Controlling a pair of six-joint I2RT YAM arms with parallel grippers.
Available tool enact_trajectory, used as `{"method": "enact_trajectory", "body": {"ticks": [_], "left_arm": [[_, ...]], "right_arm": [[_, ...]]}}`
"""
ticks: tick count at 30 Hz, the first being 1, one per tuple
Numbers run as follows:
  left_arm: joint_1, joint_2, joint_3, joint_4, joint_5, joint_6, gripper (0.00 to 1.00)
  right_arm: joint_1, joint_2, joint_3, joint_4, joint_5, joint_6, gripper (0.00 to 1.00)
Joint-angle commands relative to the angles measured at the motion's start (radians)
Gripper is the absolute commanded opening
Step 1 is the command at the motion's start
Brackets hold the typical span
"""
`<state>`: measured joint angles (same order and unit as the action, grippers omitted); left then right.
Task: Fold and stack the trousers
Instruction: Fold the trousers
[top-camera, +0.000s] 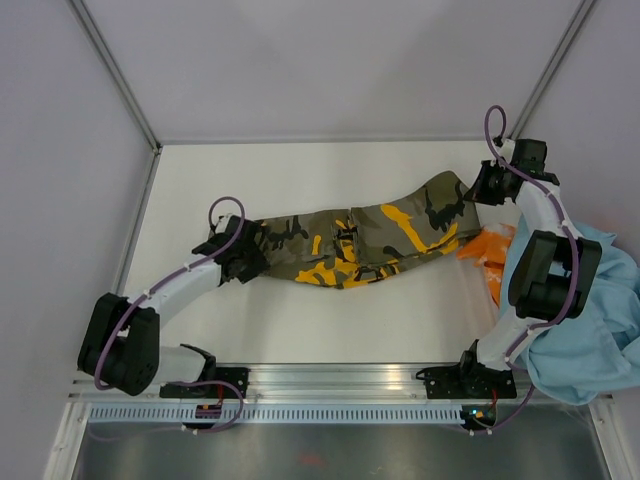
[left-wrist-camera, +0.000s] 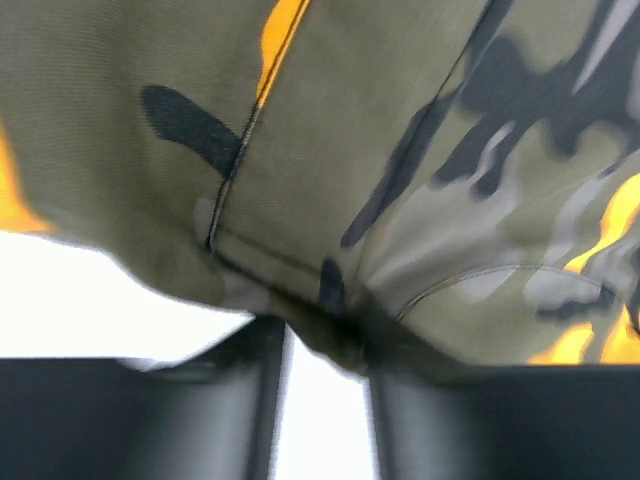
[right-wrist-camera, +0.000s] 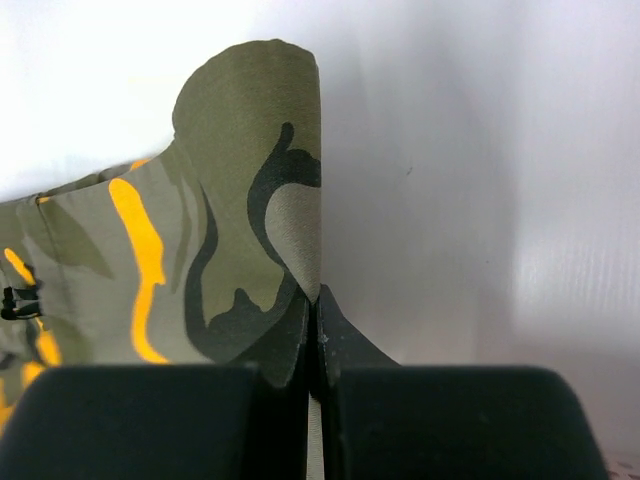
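Note:
The camouflage trousers (top-camera: 370, 245) lie stretched in a long band across the table (top-camera: 300, 180) between my two grippers. My left gripper (top-camera: 245, 262) is at their left end. In the left wrist view the cloth (left-wrist-camera: 380, 170) fills the upper picture, blurred. A dark bunched fold lies across the left gripper's tips (left-wrist-camera: 325, 345), whose jaws stand apart with white table showing between them. My right gripper (top-camera: 482, 187) is at the far right end, shut on an edge of the trousers (right-wrist-camera: 240, 230); its tips (right-wrist-camera: 315, 300) pinch the cloth.
A light-blue garment (top-camera: 590, 310) is heaped at the right edge behind the right arm. An orange garment (top-camera: 490, 250) lies partly under it. An aluminium rail (top-camera: 340, 380) runs along the near edge, and grey walls close the left and back.

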<state>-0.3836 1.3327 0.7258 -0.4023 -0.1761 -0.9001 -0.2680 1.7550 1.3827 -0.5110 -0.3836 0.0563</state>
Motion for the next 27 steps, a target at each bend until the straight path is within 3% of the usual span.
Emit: {"method": "enact_trajectory", "body": {"ticks": [1,2,5,8,10,12,13,14,17,22,27], "left_arm": [[-0.012,-0.059,0.007,-0.059,-0.008,0.003,0.49],[-0.012,-0.094,0.017,-0.087,-0.017,0.009,0.68],[-0.012,-0.176,0.064,-0.173,-0.066,0.03,0.81],[-0.005,-0.255,0.109,-0.208,-0.123,0.075,0.87],[0.02,-0.273,0.115,-0.181,-0.126,0.165,0.88],[0.122,-0.257,0.118,-0.175,-0.1,0.214,0.83],[0.174,-0.25,0.115,-0.168,-0.021,0.23,0.8],[0.281,-0.241,0.109,-0.146,0.022,0.246,0.79],[0.427,-0.244,0.07,-0.116,0.102,0.257,0.79],[0.485,-0.233,0.011,-0.083,0.104,0.205,0.86],[0.523,-0.17,-0.003,-0.11,0.043,0.159,0.88]], "right_arm": [[-0.022,-0.054,0.021,0.061,-0.037,0.003,0.0],[-0.02,-0.06,0.015,0.069,-0.049,0.011,0.0],[-0.004,-0.092,-0.001,0.095,-0.084,0.036,0.0],[0.051,-0.109,0.016,0.077,-0.087,0.042,0.0],[0.099,-0.114,0.044,0.049,-0.063,0.047,0.0],[0.179,-0.111,0.078,0.031,-0.029,0.063,0.0],[0.206,-0.104,0.094,0.011,-0.012,0.076,0.0],[0.254,-0.101,0.125,-0.001,0.009,0.095,0.0],[0.35,-0.085,0.182,-0.029,0.023,0.218,0.0],[0.565,-0.081,0.237,-0.024,0.249,0.428,0.0],[0.821,0.091,0.453,-0.076,0.298,0.481,0.0]]}}
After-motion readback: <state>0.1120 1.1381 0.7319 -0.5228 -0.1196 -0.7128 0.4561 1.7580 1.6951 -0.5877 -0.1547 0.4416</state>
